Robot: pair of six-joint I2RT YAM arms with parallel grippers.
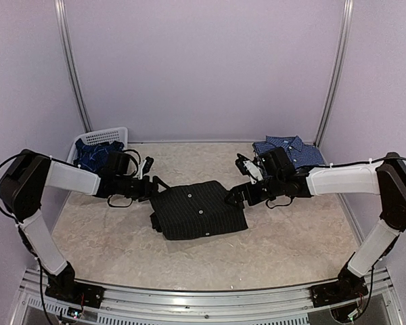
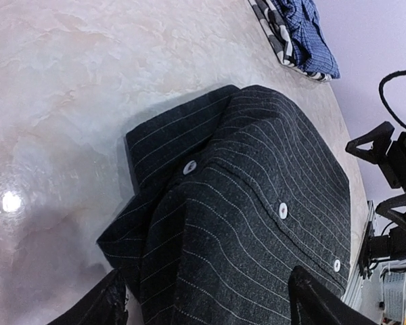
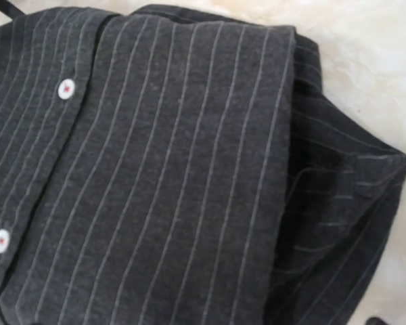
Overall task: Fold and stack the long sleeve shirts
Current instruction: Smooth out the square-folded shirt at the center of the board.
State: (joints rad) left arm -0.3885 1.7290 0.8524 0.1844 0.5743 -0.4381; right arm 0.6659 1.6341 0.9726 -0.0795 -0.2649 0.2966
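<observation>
A black pinstriped long sleeve shirt [image 1: 197,210] lies folded in the middle of the table, its buttons facing up. My left gripper [image 1: 155,187] is at its left edge. In the left wrist view the gripper [image 2: 210,308] is open, its fingertips [image 2: 101,305] spread wide over the shirt [image 2: 257,203]. My right gripper [image 1: 234,196] hovers at the shirt's right edge and looks open. Its wrist view is filled by the striped cloth [image 3: 162,176], and the fingers are out of frame. A blue-and-white checked shirt [image 1: 289,150] lies folded at the back right.
A white lattice basket [image 1: 103,135] stands at the back left with a darker blue plaid shirt [image 1: 95,156] inside. Lilac walls close off the back and both sides. The checked shirt [image 2: 301,30] also shows in the left wrist view, beyond the black one.
</observation>
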